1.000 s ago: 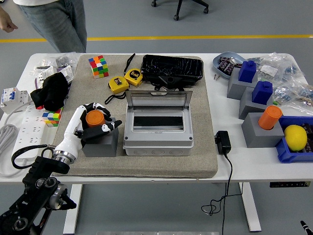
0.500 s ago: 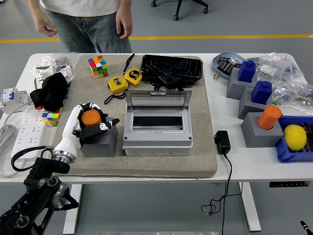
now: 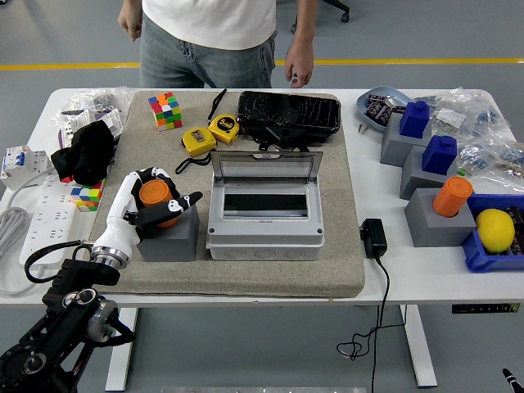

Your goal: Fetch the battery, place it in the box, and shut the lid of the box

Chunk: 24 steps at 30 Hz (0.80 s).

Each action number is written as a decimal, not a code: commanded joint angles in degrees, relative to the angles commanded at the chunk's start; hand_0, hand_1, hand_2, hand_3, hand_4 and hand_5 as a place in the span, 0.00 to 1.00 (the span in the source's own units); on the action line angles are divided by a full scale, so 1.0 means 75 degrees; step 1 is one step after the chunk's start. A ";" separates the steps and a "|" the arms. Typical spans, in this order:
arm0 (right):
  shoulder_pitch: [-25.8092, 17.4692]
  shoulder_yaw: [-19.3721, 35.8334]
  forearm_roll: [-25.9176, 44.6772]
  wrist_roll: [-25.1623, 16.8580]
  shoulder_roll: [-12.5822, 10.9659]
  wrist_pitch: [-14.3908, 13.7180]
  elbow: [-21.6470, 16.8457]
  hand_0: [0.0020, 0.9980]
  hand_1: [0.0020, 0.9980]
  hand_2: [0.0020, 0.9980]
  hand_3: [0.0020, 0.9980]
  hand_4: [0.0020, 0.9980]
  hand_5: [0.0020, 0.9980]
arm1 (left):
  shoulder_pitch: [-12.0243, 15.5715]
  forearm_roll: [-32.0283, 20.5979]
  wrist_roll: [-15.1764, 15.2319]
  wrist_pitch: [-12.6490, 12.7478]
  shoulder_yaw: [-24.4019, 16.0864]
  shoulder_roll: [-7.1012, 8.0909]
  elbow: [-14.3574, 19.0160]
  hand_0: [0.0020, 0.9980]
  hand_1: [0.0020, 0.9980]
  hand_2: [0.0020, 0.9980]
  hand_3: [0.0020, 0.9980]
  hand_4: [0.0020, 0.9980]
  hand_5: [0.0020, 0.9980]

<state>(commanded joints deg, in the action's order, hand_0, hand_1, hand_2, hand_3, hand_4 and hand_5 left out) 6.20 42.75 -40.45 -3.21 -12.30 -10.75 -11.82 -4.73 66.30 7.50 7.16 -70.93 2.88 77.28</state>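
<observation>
At the lower left of the frame the left hand point(image 3: 151, 205) comes up from the black arm and has its white fingers point(image 3: 164, 214) curled around the orange battery point(image 3: 156, 199), which sits tilted on top of a grey block point(image 3: 170, 236) on the tan mat point(image 3: 344, 246). The right hand is out of view. Just right of the block, in the middle of the frame, the grey box point(image 3: 264, 237) stands with its clear lid point(image 3: 264, 169) raised upright at the back, the inside bare. The battery looks like a short, stiff, smooth cylinder, probably light but slippery on its rounded wall, so I judge the safest hold is across the side with thumb against the other fingers, not by the top. Farther back lie two yellow tape measures point(image 3: 210, 134), a coloured cube point(image 3: 164, 110) and a black tray point(image 3: 288, 115). At the top edge a person point(image 3: 213, 33) stands, hands point(image 3: 299, 70) hanging free
</observation>
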 joint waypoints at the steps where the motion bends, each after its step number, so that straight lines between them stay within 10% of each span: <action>1: 0.0002 -0.0007 -0.0006 0.0003 -0.0004 0.0003 -0.0004 0.80 0.76 0.75 0.74 1.00 1.00 | -0.0011 -0.0009 -0.0014 -0.0014 0.0010 0.0007 0.0011 0.01 0.00 0.01 0.02 1.00 0.00; 16: 0.0009 -0.0094 0.0034 0.0000 -0.0035 0.0000 -0.0003 0.80 0.76 0.75 0.74 1.00 1.00 | -0.0179 -0.0032 -0.0024 0.0342 -0.0239 0.0070 0.0459 0.02 0.00 0.01 0.02 1.00 0.01; 17: 0.0010 -0.0094 0.0034 0.0001 -0.0036 0.0001 -0.0003 0.80 0.76 0.75 0.74 1.00 1.00 | -0.0198 -0.0124 -0.0019 0.0356 -0.0233 0.0084 0.0492 0.02 0.00 0.00 0.00 1.00 0.21; 24: 0.0016 -0.0077 0.0024 0.0007 -0.0032 0.0003 -0.0010 0.80 0.76 0.75 0.74 1.00 1.00 | -0.0360 -0.0137 -0.0117 0.0524 -0.0043 0.0231 0.1223 0.02 0.00 0.00 0.00 0.97 0.27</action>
<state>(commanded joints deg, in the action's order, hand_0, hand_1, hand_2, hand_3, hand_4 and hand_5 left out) 6.32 42.17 -40.27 -3.16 -12.54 -10.73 -11.89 -7.43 65.27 6.62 11.09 -71.26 4.62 86.46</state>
